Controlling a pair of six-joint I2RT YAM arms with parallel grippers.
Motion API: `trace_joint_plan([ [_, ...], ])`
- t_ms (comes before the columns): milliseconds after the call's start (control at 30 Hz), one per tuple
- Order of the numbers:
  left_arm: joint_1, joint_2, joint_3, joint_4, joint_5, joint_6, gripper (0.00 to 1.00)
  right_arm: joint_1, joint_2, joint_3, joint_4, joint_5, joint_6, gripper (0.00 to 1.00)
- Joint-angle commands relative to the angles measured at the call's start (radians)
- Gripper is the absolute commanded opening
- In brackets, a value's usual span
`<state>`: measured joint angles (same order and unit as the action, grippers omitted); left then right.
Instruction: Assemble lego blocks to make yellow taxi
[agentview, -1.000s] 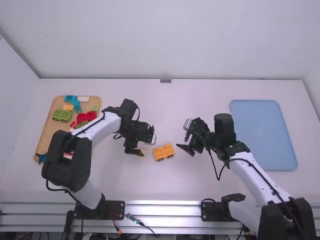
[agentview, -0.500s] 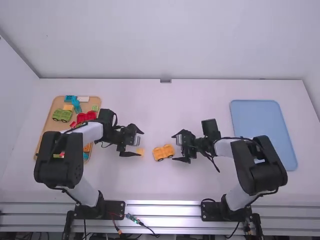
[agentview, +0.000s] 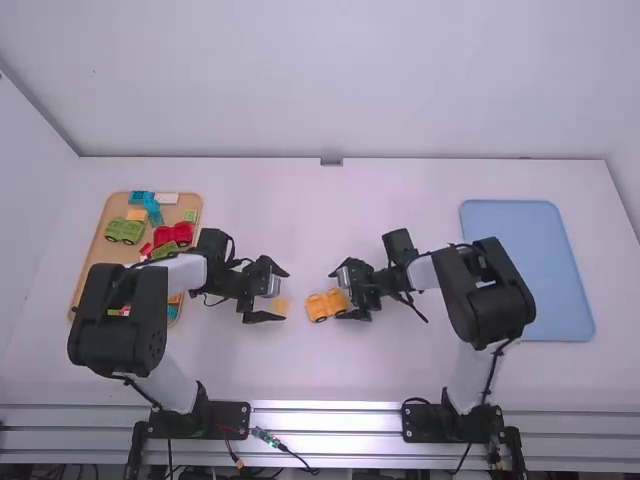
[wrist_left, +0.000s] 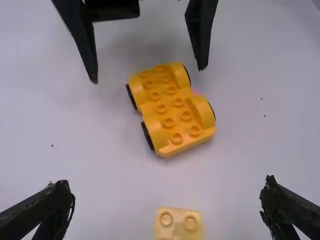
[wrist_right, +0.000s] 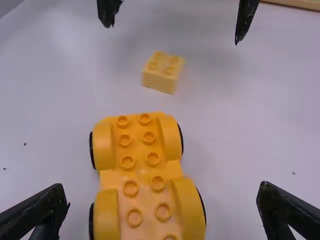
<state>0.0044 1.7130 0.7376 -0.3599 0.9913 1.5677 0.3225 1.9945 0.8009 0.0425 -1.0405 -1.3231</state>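
Left gripper (agentview: 284, 295), right gripper (agentview: 336, 294) wide-open

Left of the left jaws, a tan tray (agentview: 100, 262) holds a green base (agentview: 124, 230), red blocks (agentview: 173, 235), blue blocks (agentview: 153, 208) and a white block (agentview: 167, 198). Right of the right jaws lies a blue tray (agentview: 525, 270). Beyond both, a pale wall (agentview: 330, 80) rises behind the surface (agentview: 400, 190).

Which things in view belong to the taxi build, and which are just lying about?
Taxi build:
- orange-yellow wheeled base
- pale yellow brick with two-by-two studs

Lying about, apparently:
- blue tray
- green wheeled base
- red blocks
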Motion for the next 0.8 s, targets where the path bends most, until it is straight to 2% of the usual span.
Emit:
trace_joint_plan([
  [0,-0.006,0.004,0.022,-0.008,0.009,-0.008,0.99,0.013,0.046,0.035,-0.029,-0.006,-0.018,1.0],
  [167,0.002,0.004,0.022,-0.002,-0.005,-0.008,0.99,0.013,0.066,0.041,-0.109,-0.019,-0.103,1.0],
  [367,0.0,0.004,0.021,0.014,-0.005,-0.008,0.99,0.013,0.066,0.01,-0.05,-0.014,-0.033,1.0],
  [633,0.002,0.004,0.021,0.028,-0.005,-0.008,0.99,0.013,0.067,-0.03,0.01,-0.012,-0.005,0.94],
  [767,-0.005,0.004,0.023,0.028,0.0,-0.008,0.99,0.025,0.067,-0.035,0.007,-0.005,-0.005,0.86],
])
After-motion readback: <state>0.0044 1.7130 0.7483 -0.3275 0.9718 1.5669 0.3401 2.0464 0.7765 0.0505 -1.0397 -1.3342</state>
